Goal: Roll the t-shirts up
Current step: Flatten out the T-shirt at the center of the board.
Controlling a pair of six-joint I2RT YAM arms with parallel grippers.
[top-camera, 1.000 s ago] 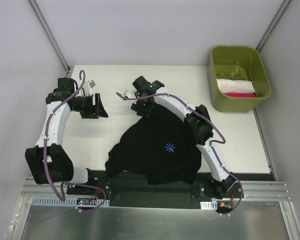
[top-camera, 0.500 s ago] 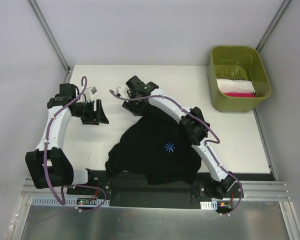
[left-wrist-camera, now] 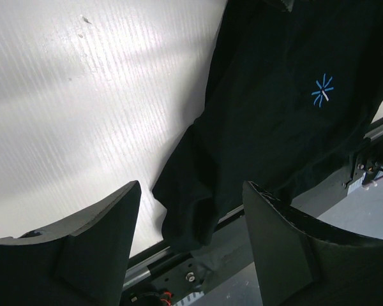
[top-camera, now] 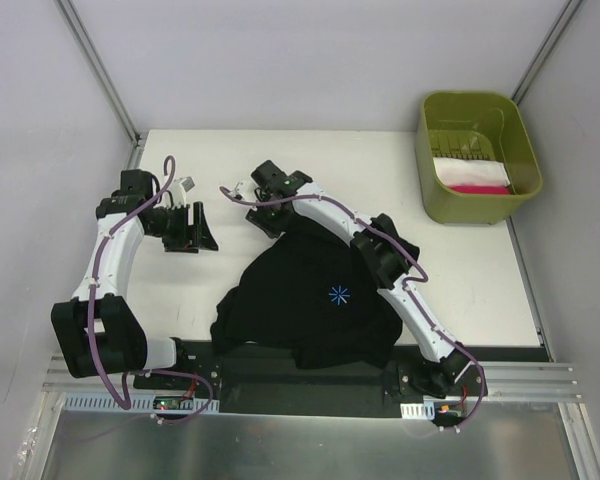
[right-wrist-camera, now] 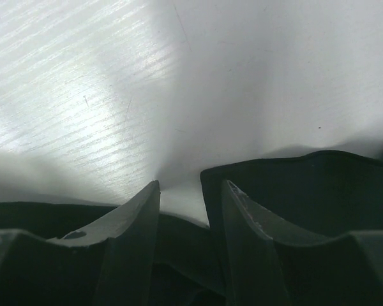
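2 arms close on 1 t-shirt point(top-camera: 320, 300) that is not yet rolled. At far left, the left tool point(left-wrist-camera: 191, 189) hangs above the bare white counter point(top-camera: 460, 270), jaws spread wide and holding nothing. The black shirt lies to that tool's right, nearer the arm bases.

Next along, the right tool point(right-wrist-camera: 190, 186) sits low at the shirt's far edge with its jaws drawn narrow. Bare counter shows between the tips and dark cloth lies on either side. The shirt spreads, rumpled, from under that tool toward the near edge, its blue starburst logo point(top-camera: 339, 294) face up.

Well to the right of both tools stands an olive-green bin point(top-camera: 427, 170) holding folded white and pink cloth point(top-camera: 470, 175).

The step in hand appears to be flattening. It would likely go best with each tool taking 1 corner of the far edge and drawing it taut before any roll.

The right arm covers the shirt's right side, and no neck label can be made out. Whether cloth is caught deep between the right jaws is unclear.
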